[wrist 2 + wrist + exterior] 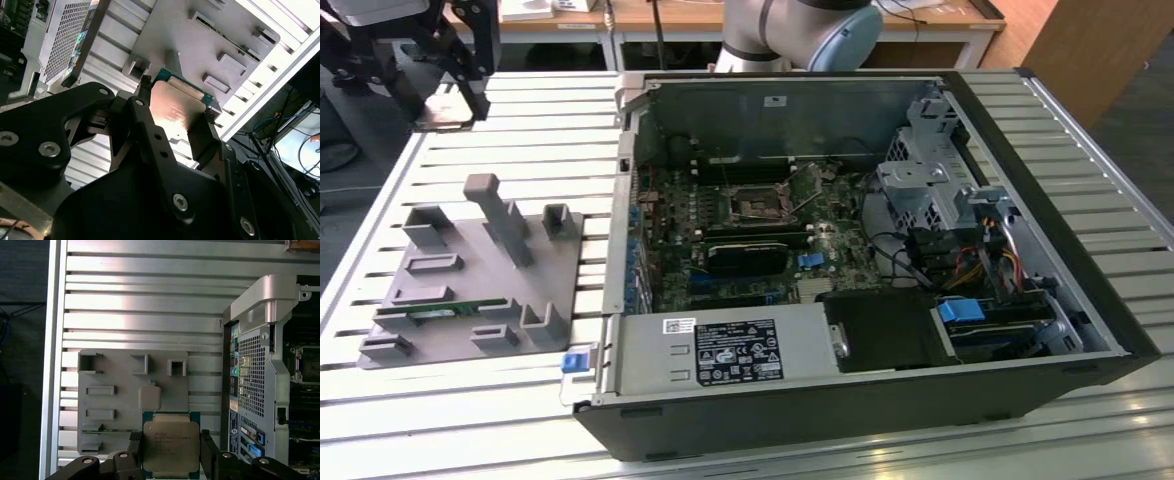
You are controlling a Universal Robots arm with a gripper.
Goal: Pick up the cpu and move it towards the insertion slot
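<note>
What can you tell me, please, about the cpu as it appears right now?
The cpu is a flat square chip with a silvery-beige metal lid carrying faint print, set on a green board that shows as a thin rim around it. It is clamped by two opposite edges in the black gripper, lifted above the grey holder tray and the slatted table beside the open computer case. In the second wrist view its shiny face catches a warm reflection.

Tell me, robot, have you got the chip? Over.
Gripper shut on the cpu, lifted above the grey holder tray. Insertion slot inside the open computer case, uncovered. Nothing in the way.
</note>
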